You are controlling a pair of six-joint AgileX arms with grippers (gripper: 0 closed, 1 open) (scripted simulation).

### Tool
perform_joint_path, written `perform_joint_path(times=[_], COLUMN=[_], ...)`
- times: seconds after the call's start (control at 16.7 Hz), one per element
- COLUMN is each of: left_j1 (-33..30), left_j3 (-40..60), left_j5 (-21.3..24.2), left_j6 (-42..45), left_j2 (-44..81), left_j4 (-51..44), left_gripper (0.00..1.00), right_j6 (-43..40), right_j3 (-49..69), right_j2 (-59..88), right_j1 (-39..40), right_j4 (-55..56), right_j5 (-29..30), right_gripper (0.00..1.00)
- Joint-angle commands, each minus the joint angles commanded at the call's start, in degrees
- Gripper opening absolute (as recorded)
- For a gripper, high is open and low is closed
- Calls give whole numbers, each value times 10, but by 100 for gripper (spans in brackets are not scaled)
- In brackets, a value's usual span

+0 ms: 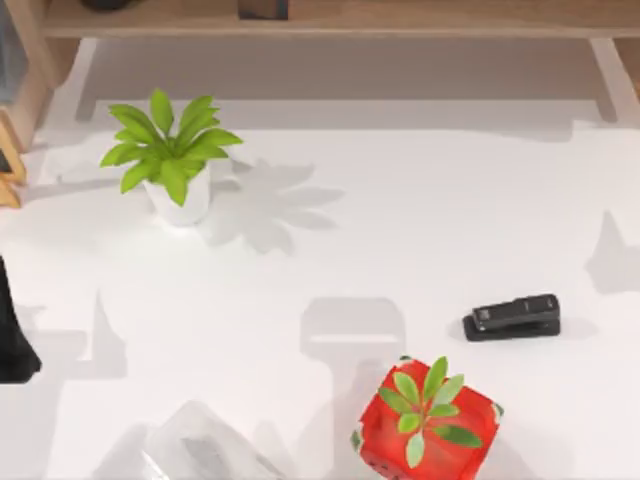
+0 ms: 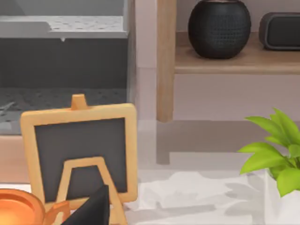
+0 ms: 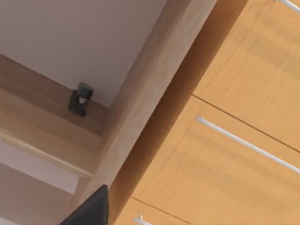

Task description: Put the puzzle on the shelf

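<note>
One small dark object, possibly the puzzle, sits on the shelf well ahead of the right gripper, whose grip cannot be told, suggesting placement is done and only withdrawal remains; the left arm is parked at the left of the table.

A white tabletop carries soft shadows. Beyond it stands a pale wall, and orange-brown wooden drawers bear slim white handles.
</note>
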Motion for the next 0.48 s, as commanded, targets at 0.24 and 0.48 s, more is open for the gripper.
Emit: perform_joint_path(times=[0.24,0.48], left_j1=[0,0], left_j3=[0,0], left_j5=[0,0], left_j6=[0,0], left_j2=[0,0], left_j4=[0,0], left_gripper=[100,100], right_j6=[-169,-335], right_j3=[112,223], right_j2=[253,509], right_j1=[-49,-98], right_j4=[124,246], right_j5=[-46,-92], right_gripper=[100,100])
